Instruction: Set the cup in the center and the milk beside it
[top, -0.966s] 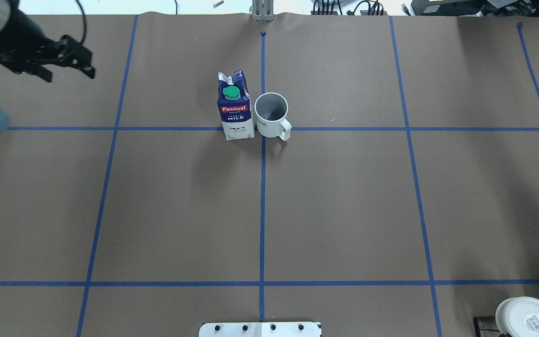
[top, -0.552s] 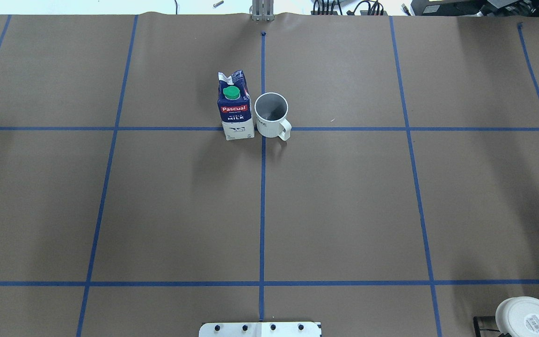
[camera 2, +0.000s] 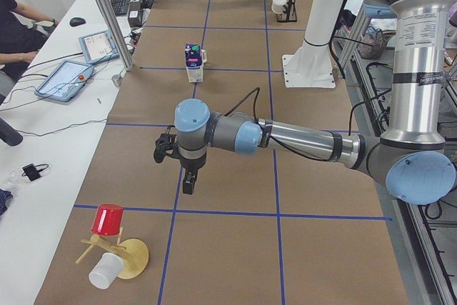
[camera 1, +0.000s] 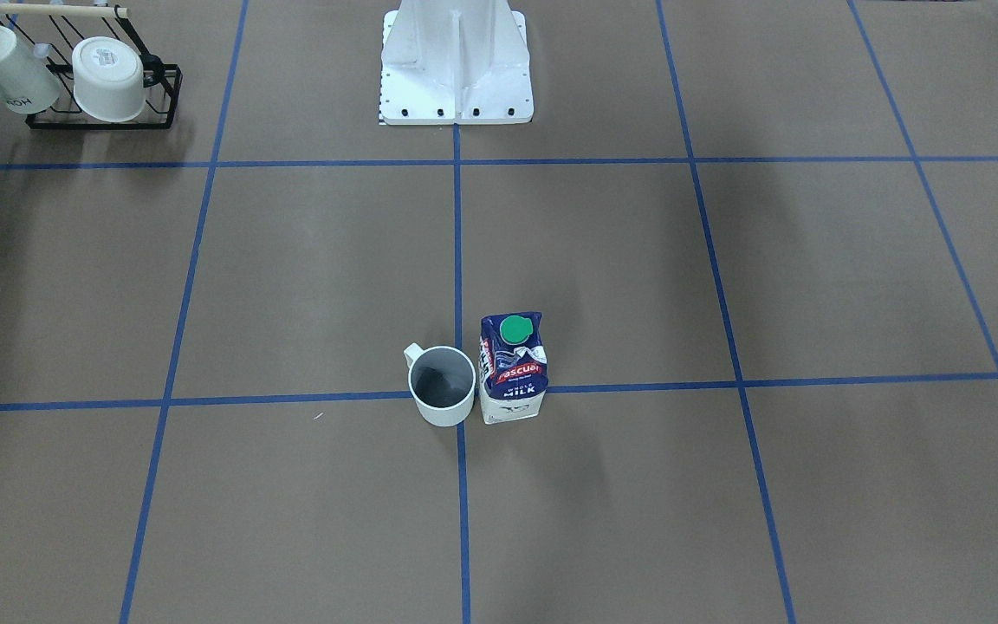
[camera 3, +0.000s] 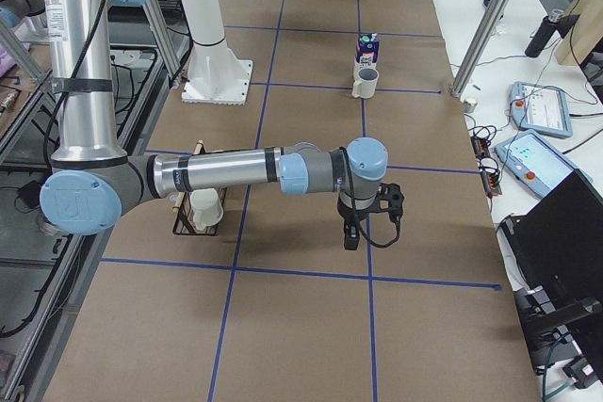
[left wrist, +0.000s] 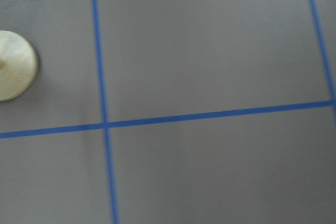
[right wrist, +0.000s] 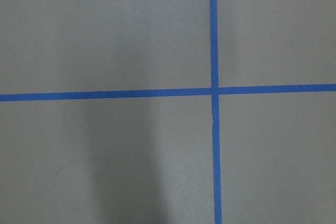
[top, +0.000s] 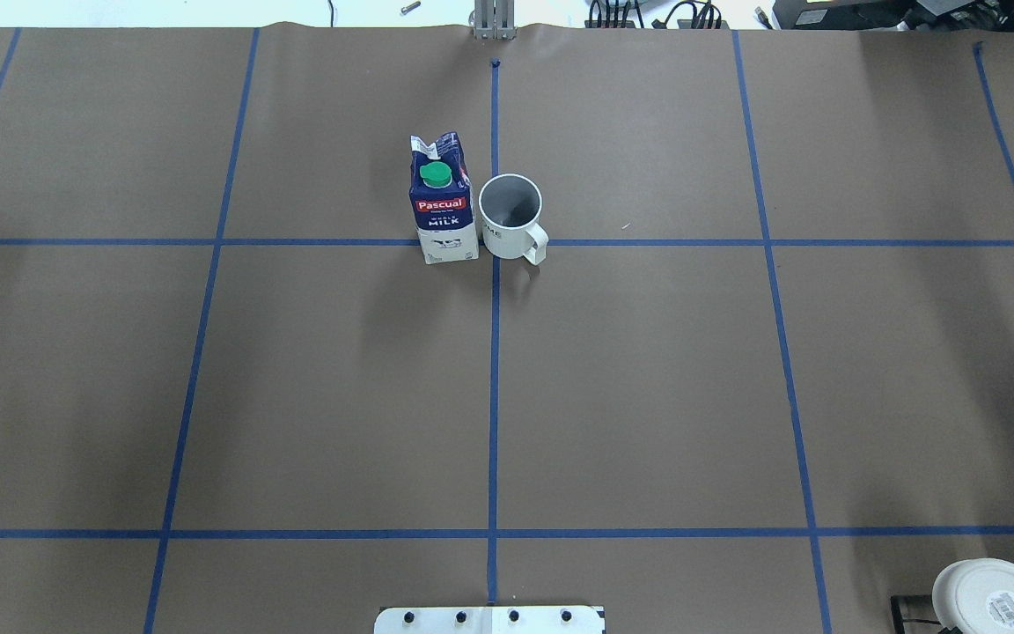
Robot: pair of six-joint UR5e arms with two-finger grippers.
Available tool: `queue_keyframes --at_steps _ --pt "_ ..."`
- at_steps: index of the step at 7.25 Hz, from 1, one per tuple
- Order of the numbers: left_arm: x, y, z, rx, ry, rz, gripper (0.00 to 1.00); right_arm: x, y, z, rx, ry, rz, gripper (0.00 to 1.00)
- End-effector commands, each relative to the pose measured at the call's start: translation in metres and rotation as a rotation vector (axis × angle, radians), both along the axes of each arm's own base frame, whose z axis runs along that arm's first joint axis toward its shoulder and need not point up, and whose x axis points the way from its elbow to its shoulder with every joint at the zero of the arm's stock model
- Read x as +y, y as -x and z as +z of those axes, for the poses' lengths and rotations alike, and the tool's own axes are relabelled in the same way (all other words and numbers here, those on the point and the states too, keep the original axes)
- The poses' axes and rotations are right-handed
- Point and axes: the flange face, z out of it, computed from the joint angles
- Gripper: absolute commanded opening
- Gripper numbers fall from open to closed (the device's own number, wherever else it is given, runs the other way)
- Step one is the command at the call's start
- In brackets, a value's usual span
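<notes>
cup point(top: 510, 216) on centre cross | milk point(top: 443, 211) upright, just left | your left gripper point(camera 2: 186, 180), right gripper point(camera 3: 350, 233) well apart, spread or pressed: cannot tell

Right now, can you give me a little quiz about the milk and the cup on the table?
1. True or false: the milk is lying on its side.
2. What colour is the milk's round cap? A) red B) green C) yellow
3. In the overhead view, on which side of the milk does the cup stand?

Key:
1. False. It stands upright.
2. B.
3. On the right, close beside it.
</notes>
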Motion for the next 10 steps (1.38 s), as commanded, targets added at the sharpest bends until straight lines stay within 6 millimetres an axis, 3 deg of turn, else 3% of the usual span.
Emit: queue_keyframes --at_steps 1,3,6,7,10 --pt "0.014 0.013 0.028 -0.005 0.046 -0.015 0.98 0.001 -0.009 0.003 0.0 0.021 0.029 1.0" --pt "0.011 0.013 0.03 -0.004 0.057 -0.023 0.98 0.007 -0.009 0.01 -0.003 0.036 0.03 1.0" --pt "0.01 0.012 0.028 0.0 0.095 -0.062 0.98 0.023 -0.027 0.036 -0.011 0.147 0.067 1.0" --pt "0.01 0.012 0.026 0.001 0.093 -0.063 0.98 0.024 -0.037 0.038 -0.017 0.164 0.087 1.0" --pt "0.009 0.012 0.023 0.002 0.086 -0.062 0.98 0.025 -0.039 0.037 -0.028 0.161 0.092 1.0"
